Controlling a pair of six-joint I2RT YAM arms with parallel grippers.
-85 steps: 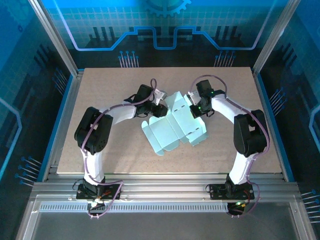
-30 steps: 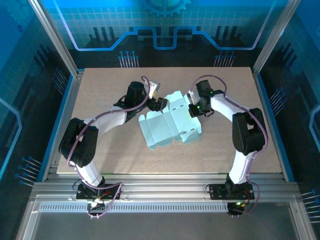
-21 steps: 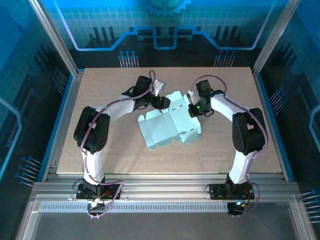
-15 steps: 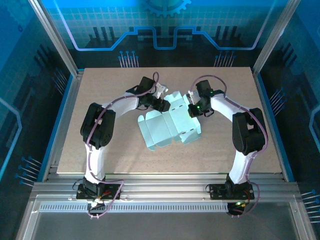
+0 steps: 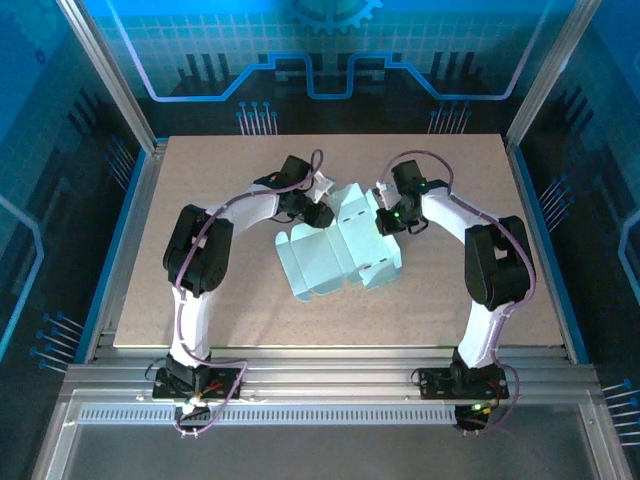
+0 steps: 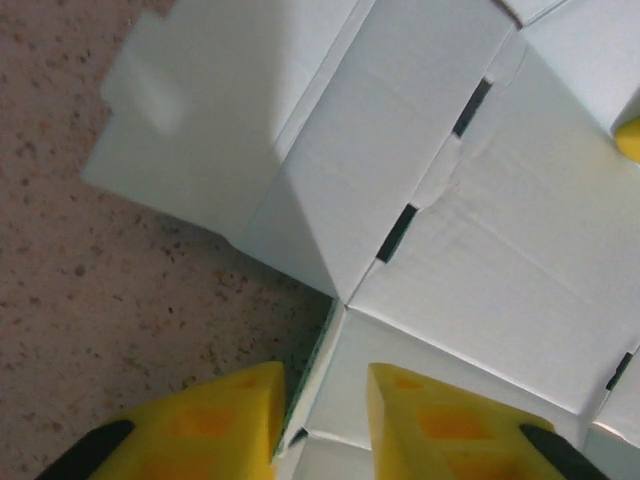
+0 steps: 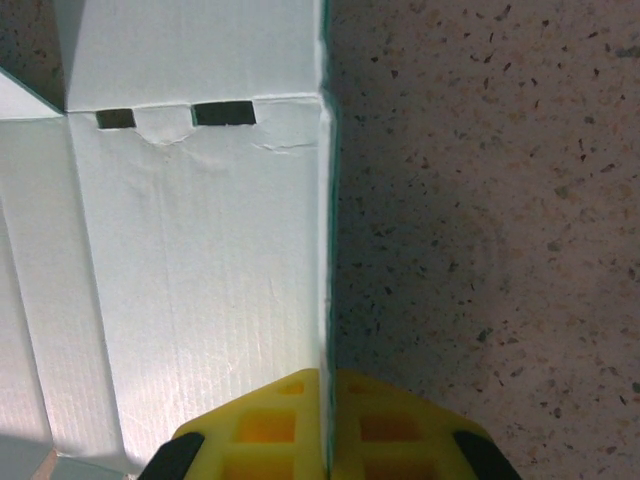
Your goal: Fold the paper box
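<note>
Mid table (image 5: 250, 310): paper box (image 5: 335, 255). At its far-left edge, left gripper (image 5: 323, 214); at far-right edge, right gripper (image 5: 384, 222).

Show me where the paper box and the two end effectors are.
paper box (image 5: 335, 255): top external view, middle panel of the sheet.
left end effector (image 6: 325, 380): left wrist view, gap between its yellow fingertips.
right end effector (image 7: 327, 385): right wrist view, where its yellow fingertips meet.

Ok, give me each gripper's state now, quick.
Left gripper: open, astride an edge of the pale mint-blue cardboard paper box.
Right gripper: shut on that box's edge.
</note>
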